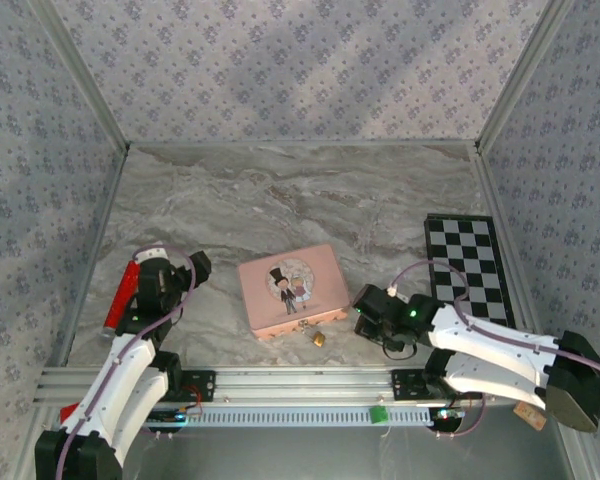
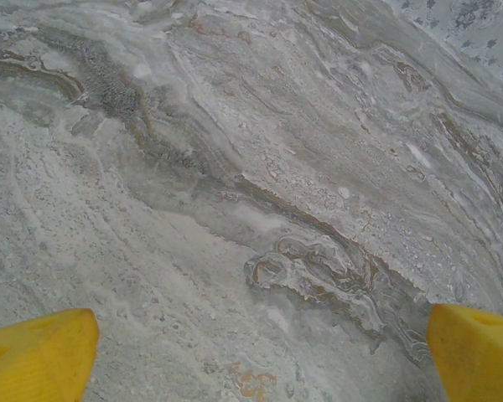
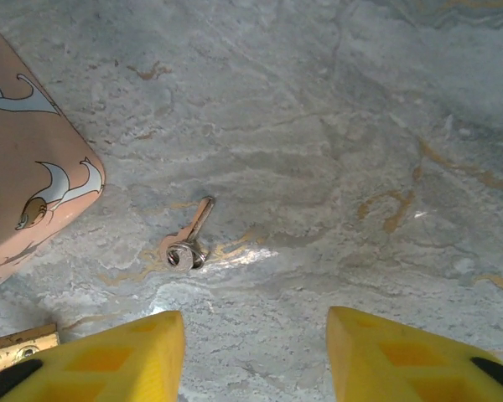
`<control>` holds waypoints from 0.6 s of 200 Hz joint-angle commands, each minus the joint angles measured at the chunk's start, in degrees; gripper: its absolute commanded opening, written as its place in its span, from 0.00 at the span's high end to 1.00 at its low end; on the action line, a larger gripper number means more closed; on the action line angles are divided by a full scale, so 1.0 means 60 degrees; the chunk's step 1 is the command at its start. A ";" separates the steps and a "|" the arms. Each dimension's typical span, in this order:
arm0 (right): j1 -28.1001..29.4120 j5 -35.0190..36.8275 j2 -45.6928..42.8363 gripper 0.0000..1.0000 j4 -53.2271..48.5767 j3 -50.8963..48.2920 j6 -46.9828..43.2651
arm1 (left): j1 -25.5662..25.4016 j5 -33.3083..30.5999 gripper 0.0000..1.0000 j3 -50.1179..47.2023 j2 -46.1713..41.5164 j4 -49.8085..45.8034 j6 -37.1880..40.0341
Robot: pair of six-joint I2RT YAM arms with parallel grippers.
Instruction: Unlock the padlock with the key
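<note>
The key (image 3: 189, 242) lies flat and loose on the bench (image 3: 344, 142), just off the rounded corner of the pink tin (image 3: 23, 188), its ring end turned toward the right arm and its blade pointing away. The padlock (image 3: 18, 346) sits a little nearer the arms, just beside the tin's near edge; in the top view it shows as a small brass spot (image 1: 320, 339). With lock and key lying apart, the key seems to need picking up first, which probably explains why the right arm reaches low toward that patch.

The right end effector (image 3: 253, 322) hangs close above the bench with its yellow fingers (image 3: 130, 356) partly spread. The key lies just ahead of the tips, toward the left finger, not between them. It grips nothing and touches nothing visible.

The left end effector (image 2: 260, 327) is spread to its widest over bare marble, empty, well away from both, likely waiting to steady the padlock.
</note>
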 commanded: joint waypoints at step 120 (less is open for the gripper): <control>-0.0416 -0.0651 0.1903 0.71 0.1303 0.0446 -0.0772 | -0.0031 -0.0168 0.00 0.0038 -0.0197 0.0086 0.0019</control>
